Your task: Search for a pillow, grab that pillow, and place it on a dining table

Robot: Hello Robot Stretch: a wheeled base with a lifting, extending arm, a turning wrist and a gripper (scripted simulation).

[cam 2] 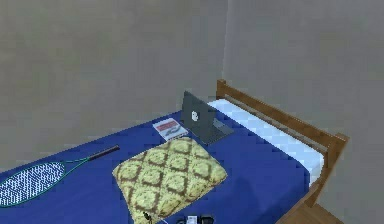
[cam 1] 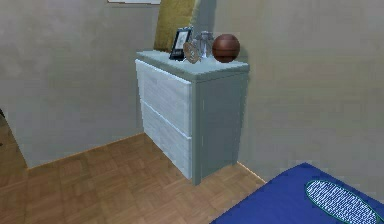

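- Two small white squares [cam 2: 192, 219] with black marks, seen at the arm side view's bottom edge.
- Just left of them, dark gripper [cam 2: 149, 215] body, slim and angular; fingers too small to make out.

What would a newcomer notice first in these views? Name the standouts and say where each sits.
The yellow patterned pillow on the blue bed draws the eye first, in the arm side view's lower middle. An open laptop sits just beyond it and a racket lies at the left. In the forward view, a reddish-brown ball stands out on top of the white dresser against the wall.
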